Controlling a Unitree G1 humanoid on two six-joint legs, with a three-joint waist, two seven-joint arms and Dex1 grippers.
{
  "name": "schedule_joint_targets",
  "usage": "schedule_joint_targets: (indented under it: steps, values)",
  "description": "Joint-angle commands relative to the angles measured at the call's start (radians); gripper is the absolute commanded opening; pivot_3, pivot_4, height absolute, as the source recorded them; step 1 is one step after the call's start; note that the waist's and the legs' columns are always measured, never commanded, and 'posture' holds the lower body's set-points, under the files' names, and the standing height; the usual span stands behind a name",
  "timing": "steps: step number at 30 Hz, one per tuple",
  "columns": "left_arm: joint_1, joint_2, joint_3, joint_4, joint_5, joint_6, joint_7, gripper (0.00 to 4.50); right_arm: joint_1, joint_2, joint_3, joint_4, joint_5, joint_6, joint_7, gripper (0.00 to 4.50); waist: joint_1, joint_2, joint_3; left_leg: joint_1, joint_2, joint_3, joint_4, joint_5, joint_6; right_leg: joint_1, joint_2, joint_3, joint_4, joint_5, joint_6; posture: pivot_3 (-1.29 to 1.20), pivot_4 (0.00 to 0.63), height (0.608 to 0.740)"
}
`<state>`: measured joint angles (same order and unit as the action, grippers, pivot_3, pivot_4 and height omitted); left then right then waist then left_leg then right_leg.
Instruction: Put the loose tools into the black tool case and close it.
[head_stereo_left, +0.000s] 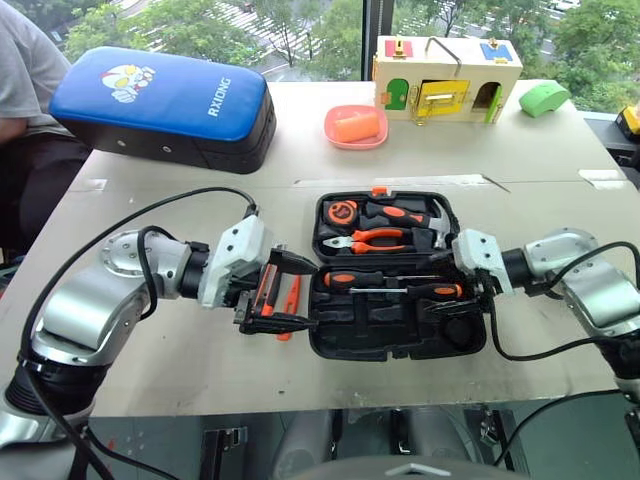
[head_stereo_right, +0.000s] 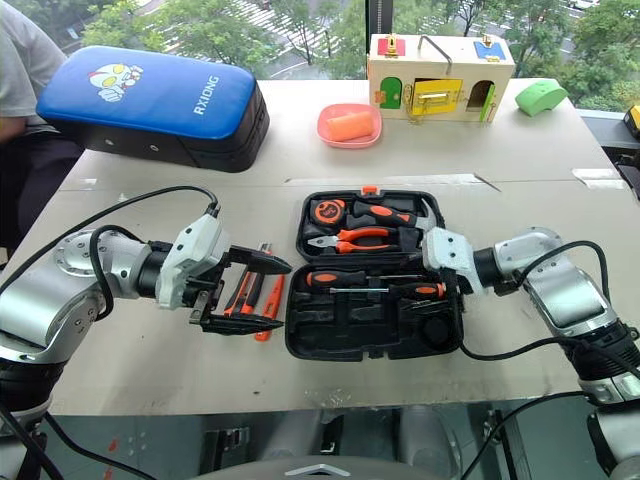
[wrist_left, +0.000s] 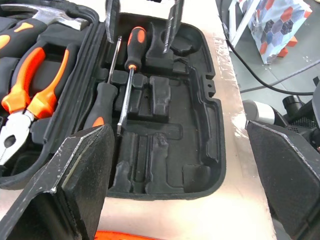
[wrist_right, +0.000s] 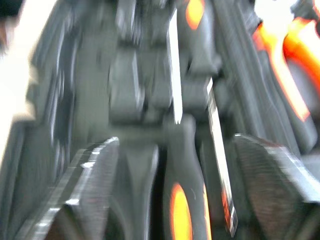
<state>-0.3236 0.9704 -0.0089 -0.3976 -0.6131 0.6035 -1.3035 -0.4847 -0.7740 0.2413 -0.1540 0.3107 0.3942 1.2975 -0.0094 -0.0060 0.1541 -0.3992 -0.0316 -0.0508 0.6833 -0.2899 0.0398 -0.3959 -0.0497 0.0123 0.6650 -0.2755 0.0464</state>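
The black tool case is seen lying open in the middle of the counter. In its far half, a round tape measure, a hammer and orange pliers are tucked in. In its near half, two screwdrivers are laid side by side, pointing opposite ways. The other hollows in that half are bare.

Just beside the case, on its left side, the utility knife and the slim orange tester are seen lying on the counter.

The left hand is held over those two loose tools, with its fingers wide apart and nothing in them. The right hand is held at the right end of the case, over one screwdriver's handle and the other one's tip, and its fingers are apart too.

Farther back, a blue-topped bag, a pink dish, a wooden toy box and a green thing are seen.
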Motion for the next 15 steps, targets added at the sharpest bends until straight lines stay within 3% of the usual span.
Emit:
schedule_joint_targets:
  steps: [1, 4, 5, 7, 8, 10, 11, 15]
  values:
    - [-0.019, -0.002, 0.011, -0.009, -0.012, 0.002, 0.005, 4.5, -0.027, 0.021, -0.046, -0.06, 0.06, 0.064, -0.023, 4.16, 0.0, 0.0, 0.0, 0.0, 0.0, 0.0, 0.0, 0.0, 0.0, 0.0, 0.0, 0.0, 0.0, 0.0, 0.0, 0.0, 0.15, 0.735]
    - [-0.03, -0.009, 0.004, -0.013, -0.013, 0.011, 0.014, 4.5, -0.014, 0.055, -0.022, -0.055, 0.045, 0.067, -0.053, 3.18, 0.001, 0.0, 0.0, 0.0, 0.0, -0.001, 0.0, 0.0, 0.0, 0.0, 0.0, 0.0, 0.0, 0.0, 0.0, 0.0, 0.15, 0.735]
    - [-0.033, -0.01, 0.004, -0.014, -0.014, 0.014, 0.015, 4.5, -0.009, 0.062, -0.014, -0.048, 0.034, 0.061, -0.06, 2.43, 0.002, 0.0, 0.0, 0.0, 0.0, 0.0, 0.0, 0.0, 0.0, 0.0, 0.0, 0.0, 0.0, 0.0, 0.0, 0.0, 0.15, 0.735]
    - [-0.038, -0.012, 0.003, -0.015, -0.015, 0.018, 0.017, 4.5, 0.0, 0.073, -0.003, -0.033, 0.016, 0.044, -0.069, 1.78, 0.001, 0.0, 0.0, 0.0, 0.0, 0.0, 0.0, 0.0, 0.0, 0.0, 0.0, 0.0, 0.0, 0.0, 0.0, 0.0, 0.15, 0.735]
    - [-0.04, -0.013, 0.003, -0.015, -0.015, 0.02, 0.017, 4.5, 0.005, 0.078, 0.002, -0.025, 0.008, 0.034, -0.071, 1.1, 0.001, 0.0, 0.0, 0.0, 0.0, 0.0, 0.0, 0.0, 0.0, 0.0, 0.0, 0.0, 0.0, 0.0, 0.0, 0.0, 0.15, 0.735]
    - [-0.049, -0.017, -0.001, -0.011, -0.011, 0.023, 0.02, 4.5, 0.03, 0.094, 0.023, 0.012, -0.029, -0.014, -0.085, 0.32, 0.001, 0.0, 0.0, 0.0, 0.0, 0.0, 0.0, 0.0, 0.0, 0.0, 0.0, 0.0, 0.0, 0.0, 0.0, 0.0, 0.15, 0.735]
    - [-0.052, -0.019, -0.003, -0.01, -0.01, 0.023, 0.021, 4.5, 0.044, 0.095, 0.035, 0.026, -0.048, -0.046, -0.084, 0.05, 0.001, 0.0, 0.0, 0.0, 0.0, 0.0, 0.0, 0.0, 0.0, 0.0, 0.0, 0.0, 0.0, 0.0, 0.0, 0.0, 0.15, 0.735]
    - [-0.066, -0.021, -0.005, -0.011, -0.014, 0.037, 0.024, 4.5, 0.097, 0.078, 0.087, 0.099, -0.144, -0.178, -0.081, 0.05, 0.0, 0.0, 0.0, 0.0, -0.001, 0.0, 0.0, 0.0, 0.0, 0.0, 0.0, 0.0, 0.0, 0.0, 0.0, 0.0, 0.15, 0.735]
